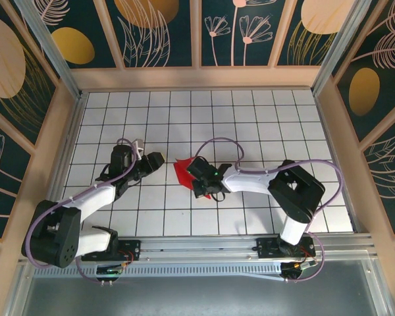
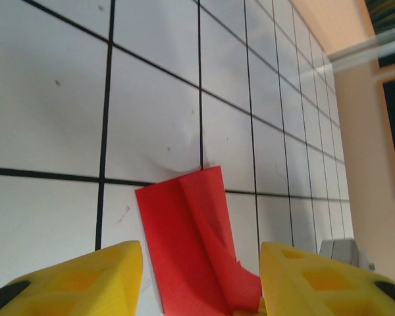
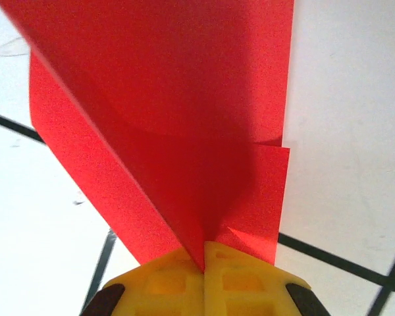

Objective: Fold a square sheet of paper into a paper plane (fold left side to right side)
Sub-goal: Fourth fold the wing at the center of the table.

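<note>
The square sheet of paper (image 1: 183, 172) is a folded, creased red strip lying near the middle of the gridded table (image 1: 263, 125). One flap stands up from it. My right gripper (image 3: 204, 253) is shut on the near edge of that raised flap (image 3: 171, 99), which rises away from the pinch. In the top view the right gripper (image 1: 193, 174) sits at the sheet's right side. My left gripper (image 2: 201, 286) is open, its yellow fingers (image 2: 85, 280) wide apart on either side of the red paper (image 2: 184, 243). From above, the left gripper (image 1: 160, 160) is just left of the sheet.
White tiles with black grid lines cover the table. Peach wooden walls (image 1: 197, 78) close it in at the back and sides. A metal rail (image 1: 204, 245) runs along the near edge by the arm bases.
</note>
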### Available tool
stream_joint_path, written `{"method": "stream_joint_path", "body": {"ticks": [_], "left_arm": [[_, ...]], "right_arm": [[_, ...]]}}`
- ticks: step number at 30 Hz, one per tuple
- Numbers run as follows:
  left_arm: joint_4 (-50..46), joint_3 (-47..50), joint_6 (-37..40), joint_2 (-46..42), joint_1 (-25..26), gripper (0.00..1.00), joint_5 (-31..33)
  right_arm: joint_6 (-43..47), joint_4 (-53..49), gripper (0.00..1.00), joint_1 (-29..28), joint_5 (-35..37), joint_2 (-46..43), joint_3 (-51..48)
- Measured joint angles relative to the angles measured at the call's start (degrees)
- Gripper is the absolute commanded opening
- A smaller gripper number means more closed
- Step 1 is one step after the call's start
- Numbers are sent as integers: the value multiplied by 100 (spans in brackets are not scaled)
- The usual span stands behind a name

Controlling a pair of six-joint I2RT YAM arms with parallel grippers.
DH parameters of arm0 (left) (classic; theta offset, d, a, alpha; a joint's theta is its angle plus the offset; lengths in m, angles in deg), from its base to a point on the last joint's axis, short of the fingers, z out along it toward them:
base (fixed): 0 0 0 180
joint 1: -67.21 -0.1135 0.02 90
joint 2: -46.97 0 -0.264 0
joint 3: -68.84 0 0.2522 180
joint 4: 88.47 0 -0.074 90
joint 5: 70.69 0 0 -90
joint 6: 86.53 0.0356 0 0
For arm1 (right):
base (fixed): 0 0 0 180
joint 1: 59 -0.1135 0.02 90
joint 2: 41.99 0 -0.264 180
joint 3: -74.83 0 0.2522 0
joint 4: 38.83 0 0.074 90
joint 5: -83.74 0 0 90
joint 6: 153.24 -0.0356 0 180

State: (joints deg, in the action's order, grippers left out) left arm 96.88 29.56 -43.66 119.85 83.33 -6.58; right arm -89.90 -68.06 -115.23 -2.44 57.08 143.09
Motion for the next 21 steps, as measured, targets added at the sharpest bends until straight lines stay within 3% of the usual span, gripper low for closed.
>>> {"method": "stream_joint_path", "body": {"ticks": [11,21], "left_arm": [[70,168,-50,140,181,46,-479],[304,262,-367,481,748,41,-476]], "right_arm": [[59,813,0,503,-1517,-92,-450],[-133,1226,0,723,-2151,-94,-684]]}}
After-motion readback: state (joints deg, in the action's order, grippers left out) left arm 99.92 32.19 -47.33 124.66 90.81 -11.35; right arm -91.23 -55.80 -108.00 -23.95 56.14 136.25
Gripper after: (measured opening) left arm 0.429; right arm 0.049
